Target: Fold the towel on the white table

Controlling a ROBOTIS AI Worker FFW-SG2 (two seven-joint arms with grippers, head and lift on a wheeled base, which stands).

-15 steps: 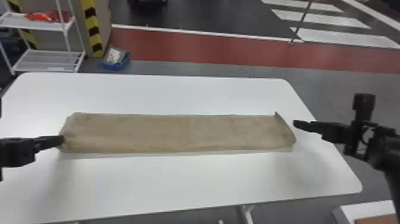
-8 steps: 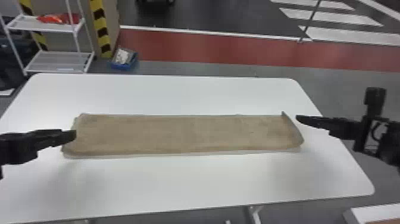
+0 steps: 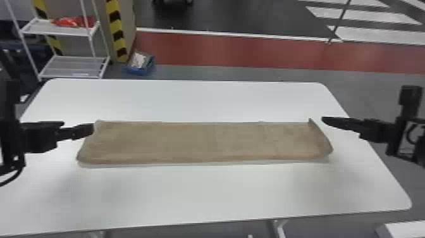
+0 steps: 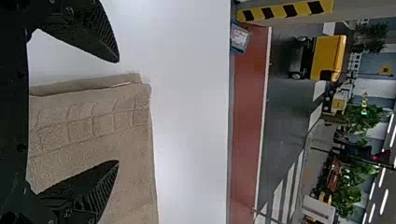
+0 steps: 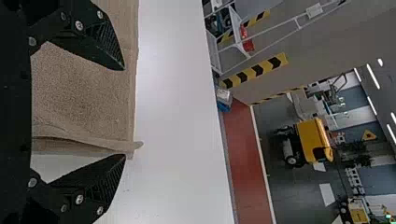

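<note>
Lying in a long folded strip across the white counter (image 3: 221,193), the towel (image 3: 205,142) runs from side to side in front of you, between your two hands. Your left hand (image 3: 91,129) sits at its left end, close to the far corner; your right hand (image 3: 325,120) is just beside the far corner of the right end, where a small tip of cloth turns up. The strip's long edges run roughly straight, the near right corner rounds off, and layers show along the short edges. You have bare counter along the far side of the towel, a deeper bare stretch on the near side, and some past the right end before the counter's slanting edge. Beyond the far edge, a blue bin (image 3: 140,65) and a white rack (image 3: 71,30) stand on the floor. In its wrist view, your left hand (image 4: 117,111) is spread wide and empty, one finger above the cloth and the other over bare counter. Your right hand (image 5: 124,112) is just as wide and empty, its fingers likewise on either side of the towel's short edge. You can't tell whether any fingertip touches the cloth.
</note>
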